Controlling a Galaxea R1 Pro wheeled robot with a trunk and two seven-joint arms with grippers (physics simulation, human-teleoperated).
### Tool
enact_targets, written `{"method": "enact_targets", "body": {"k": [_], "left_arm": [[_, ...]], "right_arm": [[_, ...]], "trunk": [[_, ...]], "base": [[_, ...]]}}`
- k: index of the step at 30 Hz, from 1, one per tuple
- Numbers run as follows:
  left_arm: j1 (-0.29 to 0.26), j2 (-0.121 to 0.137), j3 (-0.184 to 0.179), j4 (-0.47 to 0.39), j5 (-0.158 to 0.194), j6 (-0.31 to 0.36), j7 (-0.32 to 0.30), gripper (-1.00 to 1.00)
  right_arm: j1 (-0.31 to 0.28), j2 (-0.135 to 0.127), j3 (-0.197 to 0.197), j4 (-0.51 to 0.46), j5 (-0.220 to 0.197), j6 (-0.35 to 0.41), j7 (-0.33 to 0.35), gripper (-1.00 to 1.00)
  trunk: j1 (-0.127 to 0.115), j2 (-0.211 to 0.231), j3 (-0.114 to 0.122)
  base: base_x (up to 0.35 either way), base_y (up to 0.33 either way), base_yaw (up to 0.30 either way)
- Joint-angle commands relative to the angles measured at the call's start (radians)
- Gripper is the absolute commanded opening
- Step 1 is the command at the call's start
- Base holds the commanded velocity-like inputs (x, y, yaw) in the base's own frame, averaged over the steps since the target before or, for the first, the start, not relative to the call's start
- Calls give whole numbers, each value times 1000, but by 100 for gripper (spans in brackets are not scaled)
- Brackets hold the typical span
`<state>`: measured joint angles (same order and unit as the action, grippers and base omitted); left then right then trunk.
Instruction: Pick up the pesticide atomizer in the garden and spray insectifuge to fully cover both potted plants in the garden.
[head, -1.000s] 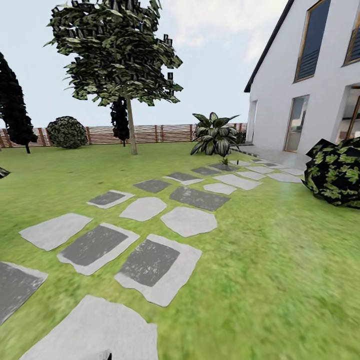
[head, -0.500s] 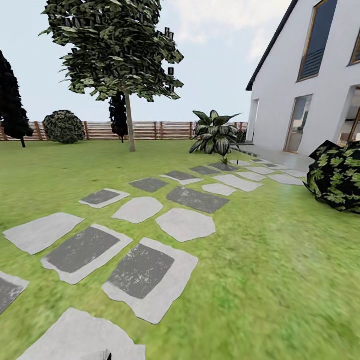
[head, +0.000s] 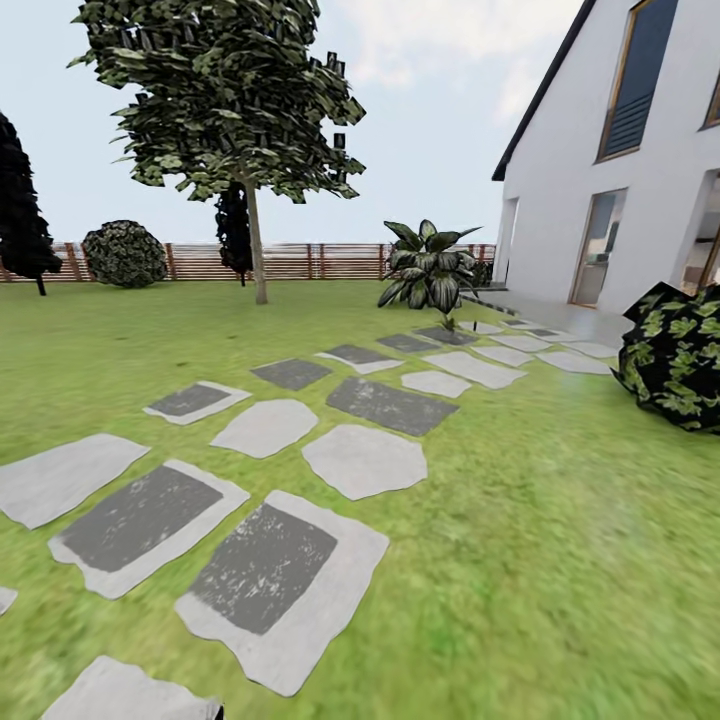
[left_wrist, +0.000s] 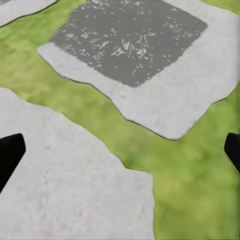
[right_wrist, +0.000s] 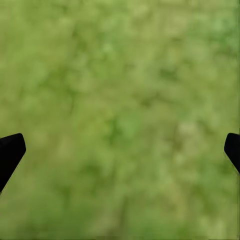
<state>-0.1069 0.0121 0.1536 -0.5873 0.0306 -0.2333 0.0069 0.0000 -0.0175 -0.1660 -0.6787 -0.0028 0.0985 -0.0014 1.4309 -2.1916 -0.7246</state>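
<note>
**Head view: in transit across the garden, both grippers empty**

Head view looks along the lawn (head: 560, 560), where grey stone slabs (head: 262, 570) run in a loose path toward the white house (head: 650, 200). A broad-leaved plant (head: 430, 270) stands at the far end of the path, a dark bush (head: 675, 355) sits at the right edge, and a tree (head: 235, 110) rises in front of the brown slatted fence (head: 300, 262). A small low shape sits on the path just below the broad-leaved plant; too small to identify. Pesticide atomizer: not located in these frames. Potted plants: cannot be picked out with confidence either.

Judgement: this is a travel phase. The slabs offer the obvious route toward the house end, and nothing lies within reach, so the arms have no reason to be extended.

Arm pose: both wrist cameras point down at the ground. The left gripper (left_wrist: 120, 150) hangs over a pale slab (left_wrist: 65, 185) and a strip of grass, fingertips at the frame's two edges, spread wide, nothing between them. The right gripper (right_wrist: 120, 150) hangs over bare grass, likewise spread wide and empty.

Next step, as judged: find the atomizer before any grasp can be planned.
</note>
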Motion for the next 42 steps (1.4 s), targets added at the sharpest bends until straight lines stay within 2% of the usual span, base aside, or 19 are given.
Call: {"method": "enact_targets", "body": {"k": [1,13,25,42], "left_arm": [[0,0,0,0,3,-3,1,100],[0,0,0,1,3,-3,1,100],[0,0,0,0,3,-3,1,100],[0,-1,0,1,3,-3,1,100]], "right_arm": [[0,0,0,-2,0,6,0,100],[0,0,0,-5,0,6,-1,100],[0,2,-1,-7,0,6,-3,100],[0,-3,0,-8,0,6,1,100]], "trunk": [[0,0,-1],[0,0,-1],[0,0,-1],[0,0,-1]], "base": [[305,-130,0],[305,-130,-6],[305,-130,-210],[305,-130,-9]]}}
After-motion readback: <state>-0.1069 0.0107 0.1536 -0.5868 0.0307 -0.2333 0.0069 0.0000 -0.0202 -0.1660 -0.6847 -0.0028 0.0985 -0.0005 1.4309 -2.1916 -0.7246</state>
